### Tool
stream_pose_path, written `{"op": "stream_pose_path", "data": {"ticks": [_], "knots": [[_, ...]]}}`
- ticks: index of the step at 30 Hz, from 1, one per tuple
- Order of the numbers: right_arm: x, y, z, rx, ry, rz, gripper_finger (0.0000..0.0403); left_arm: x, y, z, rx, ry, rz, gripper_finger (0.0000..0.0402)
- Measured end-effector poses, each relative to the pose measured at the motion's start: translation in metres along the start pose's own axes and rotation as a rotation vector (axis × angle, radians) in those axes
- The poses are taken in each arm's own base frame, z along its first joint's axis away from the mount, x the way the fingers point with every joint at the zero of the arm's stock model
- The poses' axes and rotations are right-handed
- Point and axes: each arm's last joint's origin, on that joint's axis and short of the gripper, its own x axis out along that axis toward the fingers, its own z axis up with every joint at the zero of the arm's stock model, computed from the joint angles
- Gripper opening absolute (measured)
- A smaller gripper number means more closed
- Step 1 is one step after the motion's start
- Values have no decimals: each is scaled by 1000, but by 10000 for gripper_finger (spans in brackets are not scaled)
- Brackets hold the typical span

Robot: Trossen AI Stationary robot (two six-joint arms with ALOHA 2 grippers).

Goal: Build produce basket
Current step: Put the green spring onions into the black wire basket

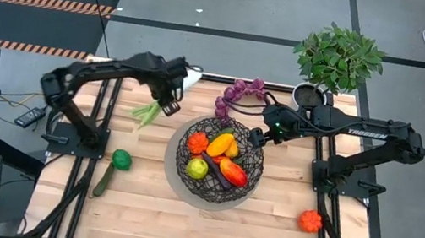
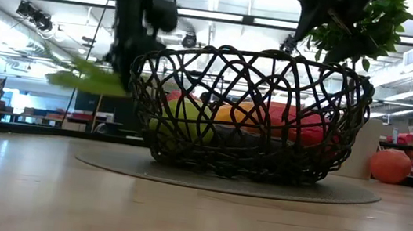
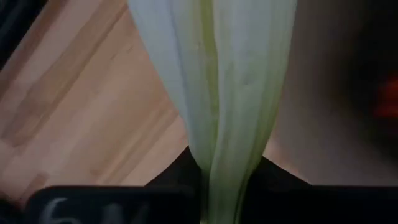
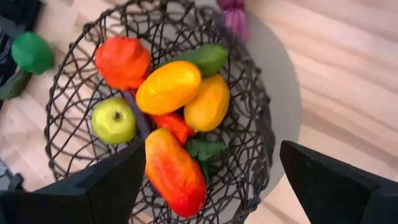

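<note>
Left wrist view is showing the left pincer (image 3: 205, 205) clamped on the pale green-white toy leek (image 3: 214, 93), whose stalk is rising straight out from between the dark fingers. Seen from above, that pincer (image 1: 170, 105) is hanging over the wooden slatted table (image 1: 138, 210) just beside the left rim of the round dark woven-wire basket (image 1: 254, 155), with the leek's (image 1: 146, 112) green leaves trailing away from the bowl. From table height the leaves (image 2: 88, 81) are hanging clear of the surface, beside the basket wall (image 2: 251, 74).

Over the far right rim, the right pincer (image 1: 257, 137) is hovering with its fingers apart and nothing between them, looking down on the load inside: an orange-red bumpy pepper (image 4: 122, 60), a yellow-orange pepper (image 4: 168, 86), a yellow-green apple-like fruit (image 4: 114, 119), a long red-orange pepper (image 4: 174, 171) and a dark green piece (image 4: 205, 58).

Outside the bowl, the string of purple onions is lying just beyond the far rim, a round green pepper (image 1: 121, 158) and a dark green cucumber (image 1: 103, 180) are sitting near the left edge, and 1 small orange fruit (image 1: 310, 221) is resting well apart on the right.

Judging by this, the leek step is in hand. Next, the left arm needs to be carrying the leek over the rim and releasing it above the pile, keeping clear of the right arm.
</note>
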Motion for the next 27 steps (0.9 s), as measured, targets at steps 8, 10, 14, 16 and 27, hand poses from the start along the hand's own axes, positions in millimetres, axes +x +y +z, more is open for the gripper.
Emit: {"op": "stream_pose_path", "data": {"ticks": [8,10,14,16,27], "knots": [[-8,-13,18,36,-77,0,374,-74,-41,-12,35,-178,-338,63],[-11,-16,22,32,-101,12,374,-84,-56,-15,95,-181,-436,63],[-20,-17,31,3,-167,82,374,-91,-80,-23,143,-130,-566,65],[-26,-13,36,-67,-215,168,374,-88,-91,-27,144,-86,-572,66],[-49,-12,41,-242,-280,343,374,-50,-151,-14,39,-57,-574,68]]}}
